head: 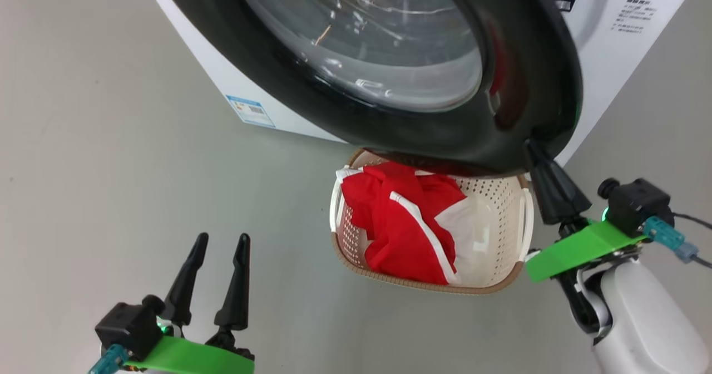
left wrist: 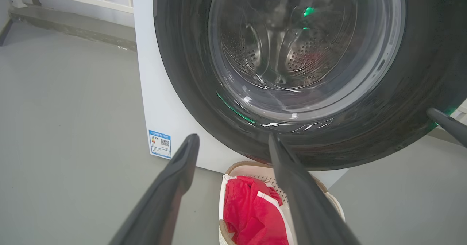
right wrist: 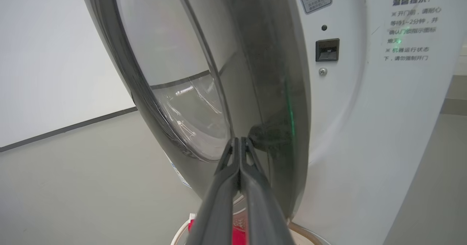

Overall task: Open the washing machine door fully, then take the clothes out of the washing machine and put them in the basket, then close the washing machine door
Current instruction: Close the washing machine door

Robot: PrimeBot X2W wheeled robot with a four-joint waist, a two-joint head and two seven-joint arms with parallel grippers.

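While red, white-trimmed clothes (head: 400, 224) lie in the basket (head: 495, 207), the closed right hand (head: 528, 144) touches the door (head: 534, 73) at five o'clock; left hand (head: 222, 237) gapes.

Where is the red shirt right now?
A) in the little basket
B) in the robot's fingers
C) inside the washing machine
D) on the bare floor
A: the red clothes lie bunched inside the cream basket, which sits on the floor just below the washing machine door.
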